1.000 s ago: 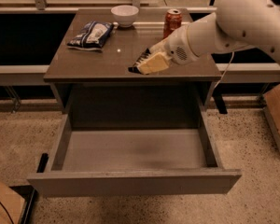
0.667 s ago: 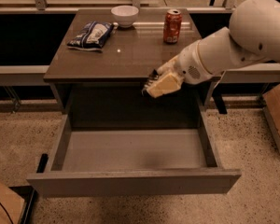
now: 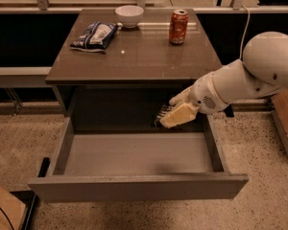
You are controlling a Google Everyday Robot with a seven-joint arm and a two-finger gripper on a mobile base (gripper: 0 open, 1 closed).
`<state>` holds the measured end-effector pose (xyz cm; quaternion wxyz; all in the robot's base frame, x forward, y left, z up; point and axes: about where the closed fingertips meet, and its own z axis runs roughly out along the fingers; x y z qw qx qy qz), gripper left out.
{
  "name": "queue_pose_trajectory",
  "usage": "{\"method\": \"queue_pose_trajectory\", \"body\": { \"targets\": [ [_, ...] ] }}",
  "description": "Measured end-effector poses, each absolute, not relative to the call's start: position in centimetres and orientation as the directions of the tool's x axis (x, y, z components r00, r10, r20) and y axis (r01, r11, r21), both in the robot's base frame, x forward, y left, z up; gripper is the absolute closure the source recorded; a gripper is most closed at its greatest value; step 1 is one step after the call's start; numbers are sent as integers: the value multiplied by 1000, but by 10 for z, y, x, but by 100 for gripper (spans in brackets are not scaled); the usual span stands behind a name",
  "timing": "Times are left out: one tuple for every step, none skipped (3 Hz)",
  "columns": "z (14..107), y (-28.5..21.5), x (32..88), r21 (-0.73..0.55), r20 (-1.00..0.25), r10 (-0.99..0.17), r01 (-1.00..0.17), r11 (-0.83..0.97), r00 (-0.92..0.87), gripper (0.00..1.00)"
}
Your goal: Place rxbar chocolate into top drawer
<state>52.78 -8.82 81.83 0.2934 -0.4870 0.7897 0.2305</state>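
You had the claw hanging over the back right part of the open drawer, just under the bench edge and clear of the drawer floor. Its pale fingers were closed on the bar, of which only a dark end with pale print stuck out toward the drawer's left (the rest sat hidden behind the fingers). So the bar was in the air above the drawer's rear right corner, held and not touching the floor or walls. The arm reached in from beyond the drawer's right side. The drawer itself stood pulled well out, its grey floor bare and its flat front panel nearest the camera. Up on the bench above the drawer, a blue-and-white bag lay over the drawer's left part, a white bowl stood farther back near its middle, and a red can stood upright over its right part.
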Motion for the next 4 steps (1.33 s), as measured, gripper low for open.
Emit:
{"method": "queue_pose_trajectory", "body": {
  "targets": [
    [805, -80, 532, 74, -650, -680, -918, 389, -340, 100],
    [758, -73, 532, 120, -617, -708, -931, 346, -343, 100],
    [705, -70, 531, 172, -592, -721, -930, 325, -361, 100],
    [659, -66, 528, 246, -586, -702, -914, 323, -406, 81]
  ]
}}
